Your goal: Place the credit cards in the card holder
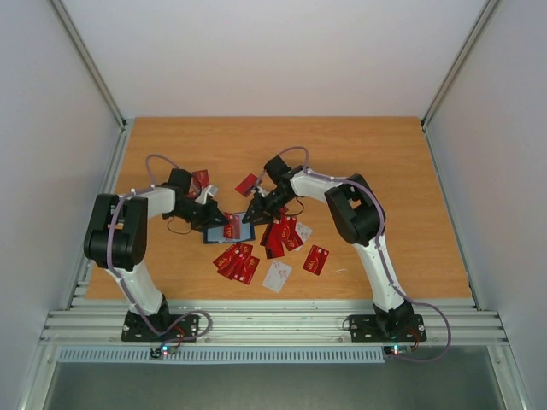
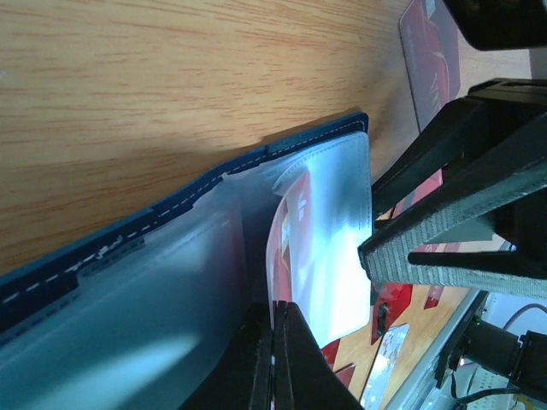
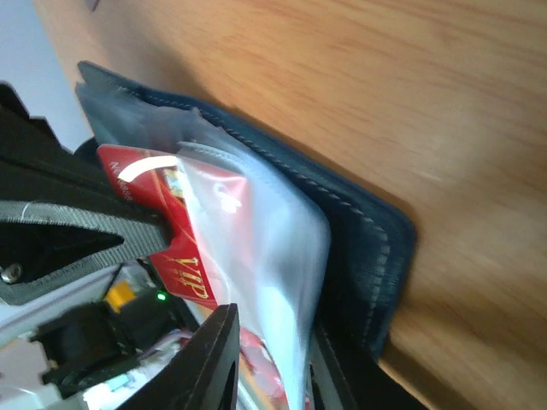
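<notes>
Black fingertips of the left gripper (image 2: 273, 323) sit closest to the lens, closed on the edge of a red card in a clear plastic sleeve (image 2: 335, 224) that belongs to the card holder (image 2: 128, 249). That navy wallet lies open on the table (image 1: 367, 162), a little left of centre, between the two arms. The red card (image 3: 175, 243) is partly inside the sleeve. The right gripper (image 3: 269, 354) straddles that sleeve with its jaws a little apart; whether its pads touch the plastic I cannot tell.

The loose credit cards (image 1: 238, 261) lie flat just near and right of the wallet, some overlapping, with a white card (image 1: 278, 275) among them and a few more on the far side by the arms. They look light, thin, stiff and slick, so a pinch across a short edge or a lifted corner seems the best hold. The sleeve is soft and floppy and will likely buckle if pushed, and the wallet is light enough to slide unless pinned.

Smooth wood-grain board offers little friction. Pale walls close in left, right and far, and an aluminium rail (image 1: 273, 320) runs along the near edge.
</notes>
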You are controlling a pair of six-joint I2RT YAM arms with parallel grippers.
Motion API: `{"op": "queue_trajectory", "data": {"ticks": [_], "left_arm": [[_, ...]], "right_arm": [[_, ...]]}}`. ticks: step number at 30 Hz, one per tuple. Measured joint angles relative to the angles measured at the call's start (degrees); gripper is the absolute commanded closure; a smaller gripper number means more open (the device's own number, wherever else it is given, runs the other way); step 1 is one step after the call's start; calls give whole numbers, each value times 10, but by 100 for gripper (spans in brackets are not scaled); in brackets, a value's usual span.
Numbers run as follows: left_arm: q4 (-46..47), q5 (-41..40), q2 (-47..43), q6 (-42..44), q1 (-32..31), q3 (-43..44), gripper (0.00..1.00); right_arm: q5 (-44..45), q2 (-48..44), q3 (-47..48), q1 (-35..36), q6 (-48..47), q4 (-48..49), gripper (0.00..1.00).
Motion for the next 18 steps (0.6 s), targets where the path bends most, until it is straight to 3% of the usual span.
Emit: {"op": "queue_trajectory", "data": {"ticks": [6,13,18], "left_arm": [[-1,-1,0,-9,-3,0,100],[-5,-7,0,-7,-11,0,100],[-6,-13,0,-6,-14,0,100]], "right_arm": [[31,-19,4,7,-15,-16,56],[99,-48,0,10,-44,-70,56],[145,-83,-41,9,-53,-94,64]]}}
